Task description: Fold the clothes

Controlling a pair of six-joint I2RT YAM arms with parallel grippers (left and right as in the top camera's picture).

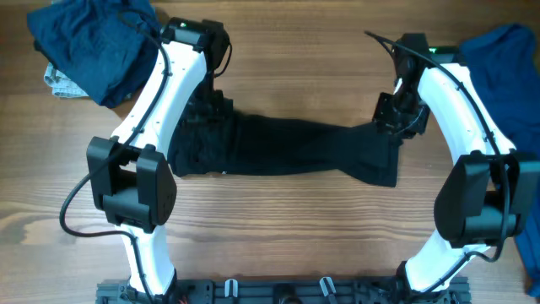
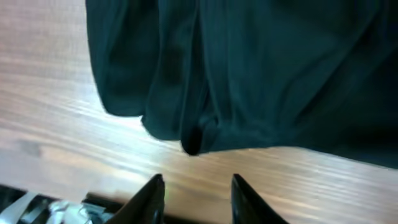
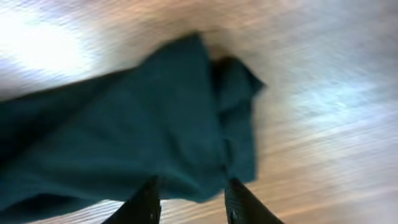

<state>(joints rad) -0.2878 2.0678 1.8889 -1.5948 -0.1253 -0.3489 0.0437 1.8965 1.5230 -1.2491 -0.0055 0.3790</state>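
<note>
Limp plain black fabric garment [image 1: 287, 150]: uniform, reads dark teal in the wrist views. Crumpled navy-blue cloth heap [image 1: 97, 42]. Royal blue cloth [image 1: 506, 67]. Light brown wooden table [image 1: 278, 241], streaked grain.

The overhead camera is looking straight down from high above the black garment [image 1: 287, 148]. Both wrist cameras are hanging close over it, one at each end, so all three views are sharing that garment.

The left tool [image 2: 196, 191] hangs at nine o'clock, the right tool [image 3: 190, 198] at three, both pointing down with jaws parted.
</note>
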